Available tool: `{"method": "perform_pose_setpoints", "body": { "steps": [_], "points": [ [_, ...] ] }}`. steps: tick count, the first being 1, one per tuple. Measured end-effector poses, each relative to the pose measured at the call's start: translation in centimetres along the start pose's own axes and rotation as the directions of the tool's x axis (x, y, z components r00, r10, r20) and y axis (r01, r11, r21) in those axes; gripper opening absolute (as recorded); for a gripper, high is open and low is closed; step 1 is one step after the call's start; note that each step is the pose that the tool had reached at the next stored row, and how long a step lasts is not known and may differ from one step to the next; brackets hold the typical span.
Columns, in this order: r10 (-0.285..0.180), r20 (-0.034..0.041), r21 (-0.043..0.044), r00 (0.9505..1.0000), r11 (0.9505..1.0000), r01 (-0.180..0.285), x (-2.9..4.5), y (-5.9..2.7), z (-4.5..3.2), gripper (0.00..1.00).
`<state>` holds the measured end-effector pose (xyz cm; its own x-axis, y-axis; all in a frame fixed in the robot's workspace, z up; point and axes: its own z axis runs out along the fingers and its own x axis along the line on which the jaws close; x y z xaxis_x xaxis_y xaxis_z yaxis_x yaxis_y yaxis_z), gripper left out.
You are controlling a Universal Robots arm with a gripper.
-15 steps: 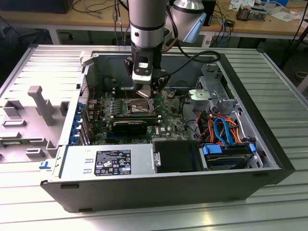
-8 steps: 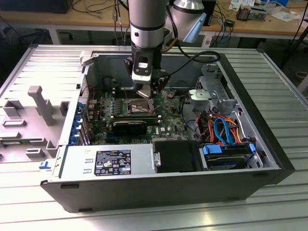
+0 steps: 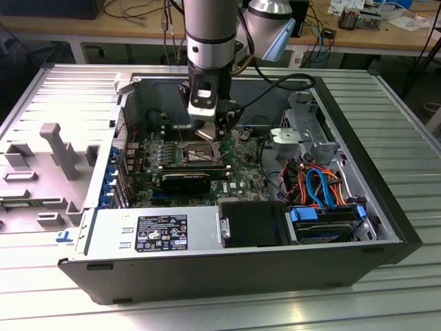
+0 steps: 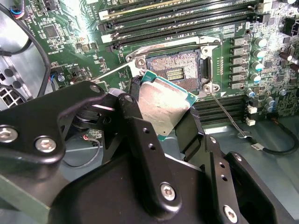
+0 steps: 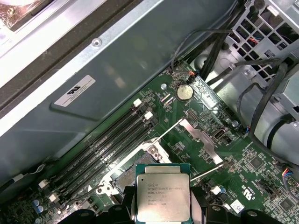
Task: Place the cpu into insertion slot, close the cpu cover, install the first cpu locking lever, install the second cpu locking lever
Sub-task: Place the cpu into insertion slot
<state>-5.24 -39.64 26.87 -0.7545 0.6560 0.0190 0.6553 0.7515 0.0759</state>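
Note:
My gripper [image 3: 209,134] hangs inside the open computer case, just above the motherboard [image 3: 238,181]. It is shut on the cpu [image 4: 161,100], a silvery square chip with a green edge, pinched at two opposite sides by the black fingers [image 4: 135,100]. The cpu [image 5: 162,196] is held tilted over the far edge of the insertion slot [image 4: 175,70], whose dark pin field lies uncovered inside its silver rim. The cpu cover [image 5: 198,135] stands swung open beside the insertion slot [image 5: 122,175]. Two thin wire locking levers [image 4: 226,112] stick out, released, at either side.
Long black memory slots [image 4: 187,18] run beside the socket. A black ribbed block [image 3: 186,181] sits in front of it. The power supply [image 3: 151,231] lines the case's near wall. A drive cage with blue and orange cables [image 3: 324,186] fills the exterior view's right.

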Motion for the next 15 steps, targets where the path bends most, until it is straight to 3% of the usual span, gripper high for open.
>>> {"method": "perform_pose_setpoints", "body": {
  "steps": [15],
  "points": [
    [0.021, 0.0016, -0.0004, 0.9998, 0.9998, -0.021, 0.0, 0.0, 0.04, 0.55]
  ]
}}
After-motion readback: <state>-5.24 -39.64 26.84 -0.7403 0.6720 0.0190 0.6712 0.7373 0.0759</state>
